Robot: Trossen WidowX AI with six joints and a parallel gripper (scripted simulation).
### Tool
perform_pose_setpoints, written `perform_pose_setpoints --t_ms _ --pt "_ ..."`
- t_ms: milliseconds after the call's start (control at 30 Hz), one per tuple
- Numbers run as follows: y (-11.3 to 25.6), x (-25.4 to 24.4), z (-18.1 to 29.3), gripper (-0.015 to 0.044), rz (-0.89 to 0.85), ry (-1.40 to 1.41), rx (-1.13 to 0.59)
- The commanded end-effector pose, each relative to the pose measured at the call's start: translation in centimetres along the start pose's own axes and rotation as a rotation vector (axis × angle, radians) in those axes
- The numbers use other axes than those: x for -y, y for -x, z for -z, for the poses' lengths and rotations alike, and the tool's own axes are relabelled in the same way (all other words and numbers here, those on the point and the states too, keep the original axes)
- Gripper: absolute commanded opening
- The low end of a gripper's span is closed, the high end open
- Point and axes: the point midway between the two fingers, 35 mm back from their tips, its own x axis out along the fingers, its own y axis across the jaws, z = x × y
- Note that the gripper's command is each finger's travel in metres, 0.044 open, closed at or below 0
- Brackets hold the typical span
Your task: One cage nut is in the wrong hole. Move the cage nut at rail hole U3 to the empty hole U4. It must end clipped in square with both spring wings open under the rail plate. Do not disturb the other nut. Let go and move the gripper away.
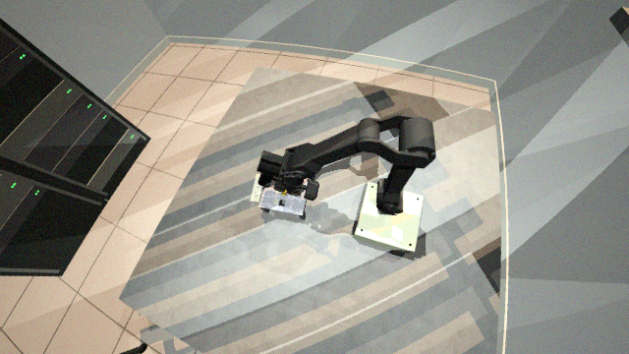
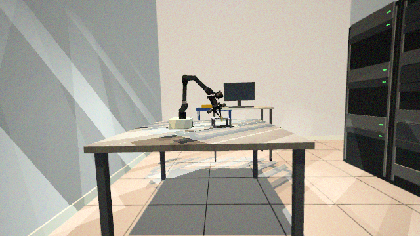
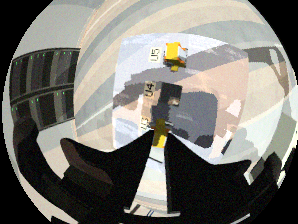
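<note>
Above the striped table (image 1: 295,265) (image 2: 197,148), fingers grip seemingly the U3 cage nut (image 1: 284,193) (image 2: 222,118) (image 3: 160,139).

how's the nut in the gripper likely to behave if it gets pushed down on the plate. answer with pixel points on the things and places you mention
The held cage nut (image 3: 160,139) is probably stiff, with its boxy, hard-edged body. Being small between narrow fingertips, it might pivot or slip if pressed off-centre. Its flat-sided shape suggests it would tip rather than roll.
</note>
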Motion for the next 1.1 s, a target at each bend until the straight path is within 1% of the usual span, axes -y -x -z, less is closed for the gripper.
perform_pose_setpoints --t_ms 0,1067 --pt "0.08 -0.21 0.03 0.0038 0.001 -0.003 -0.001" --pt "0.22 -0.40 0.03 0.0038 0.033 -0.003 -0.001"
